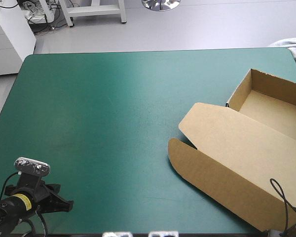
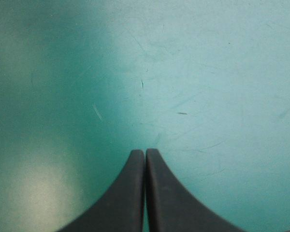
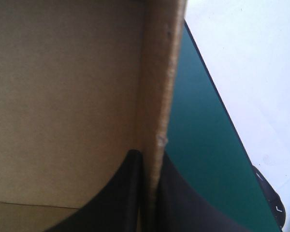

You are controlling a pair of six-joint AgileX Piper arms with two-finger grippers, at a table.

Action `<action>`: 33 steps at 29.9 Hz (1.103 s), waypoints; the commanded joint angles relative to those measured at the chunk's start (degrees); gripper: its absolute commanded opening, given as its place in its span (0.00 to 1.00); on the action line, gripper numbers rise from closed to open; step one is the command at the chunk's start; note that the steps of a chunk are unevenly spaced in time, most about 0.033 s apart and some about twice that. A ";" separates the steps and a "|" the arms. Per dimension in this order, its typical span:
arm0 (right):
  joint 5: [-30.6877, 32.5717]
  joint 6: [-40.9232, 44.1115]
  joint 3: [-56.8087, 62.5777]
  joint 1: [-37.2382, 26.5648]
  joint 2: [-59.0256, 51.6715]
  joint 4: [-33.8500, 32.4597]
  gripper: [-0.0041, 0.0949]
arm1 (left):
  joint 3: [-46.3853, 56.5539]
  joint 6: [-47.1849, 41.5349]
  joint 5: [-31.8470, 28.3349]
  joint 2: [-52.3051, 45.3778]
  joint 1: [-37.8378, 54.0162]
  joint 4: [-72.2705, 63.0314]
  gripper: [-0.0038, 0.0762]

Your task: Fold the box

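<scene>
I see the box [image 1: 237,148] at 4 o'clock on the cover [image 1: 113,113], tray open, lid flat toward 7 o'clock. My right gripper [image 3: 150,155] pinches a tray wall, probably to steady it. My left gripper [image 2: 145,152] rests closed and empty at 8 o'clock, out of the way.

At about four o'clock on the teal-green cover [image 1: 113,108], your box [image 1: 246,153] is plain brown board, matt and uncoated, with smooth inner faces. Where the right gripper [image 3: 150,154] pinches a wall, the folded edge looks smooth and rounded, with a small pale scuff. The cover itself is smooth with a soft sheen, crossed by fine pale scratches ahead of the left gripper [image 2: 145,151]. The black fingers [image 2: 125,198] look smooth and dull, like matt plastic.
</scene>
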 commanded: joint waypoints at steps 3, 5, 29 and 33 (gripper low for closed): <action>1.48 -0.30 -1.06 -0.36 -1.74 -2.66 0.34 | -1.35 -0.94 -3.26 0.28 -0.26 -0.14 0.04; 0.79 -0.30 -1.06 -0.36 -1.74 -2.20 0.43 | -1.35 -0.94 -3.49 0.39 -0.26 0.14 0.04; 4.01 -7.76 -12.70 3.28 -26.33 24.21 0.22 | 1.29 -1.10 -7.99 0.39 -0.26 0.82 0.04; 4.01 -8.89 -8.58 12.75 -33.99 24.64 0.06 | 3.19 0.17 -7.98 0.39 -0.26 -2.03 0.04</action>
